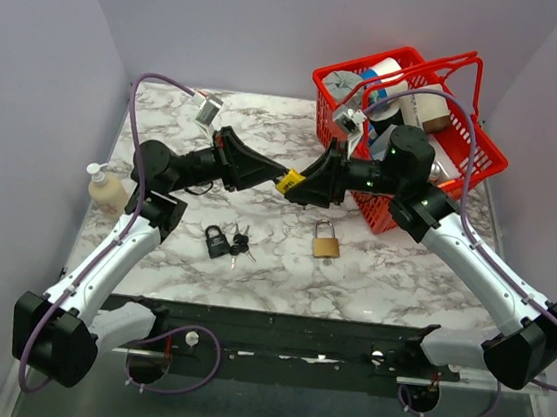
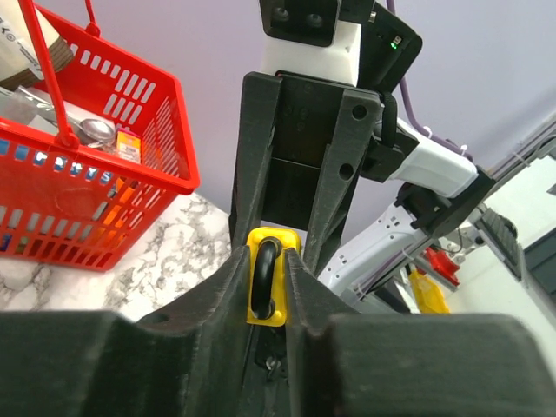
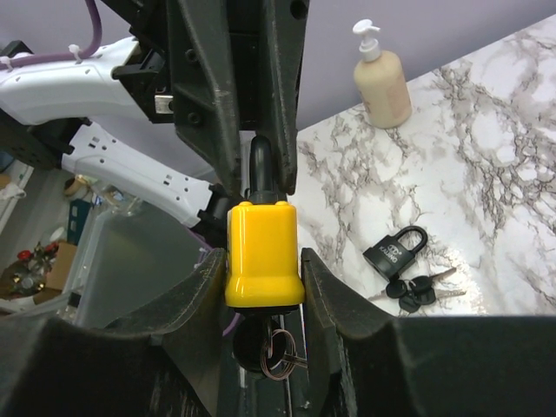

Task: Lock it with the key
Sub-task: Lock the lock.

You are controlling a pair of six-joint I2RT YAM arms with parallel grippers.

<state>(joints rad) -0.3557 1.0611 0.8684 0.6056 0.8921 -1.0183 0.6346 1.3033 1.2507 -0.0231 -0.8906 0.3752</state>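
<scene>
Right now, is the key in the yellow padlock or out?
In: the key head and ring hang directly beneath the yellow padlock, which the right gripper holds.

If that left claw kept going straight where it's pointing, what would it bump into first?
Most likely the right claw. The left claw holds the yellow padlock by its loop, and the right claw grips the same padlock from directly opposite.

Marble table [image 1: 392,272] carries red basket [image 1: 378,218], soap bottle [image 1: 106,191], black padlock [image 1: 217,242] with keys [image 1: 240,241], brass padlock [image 1: 326,242].
</scene>
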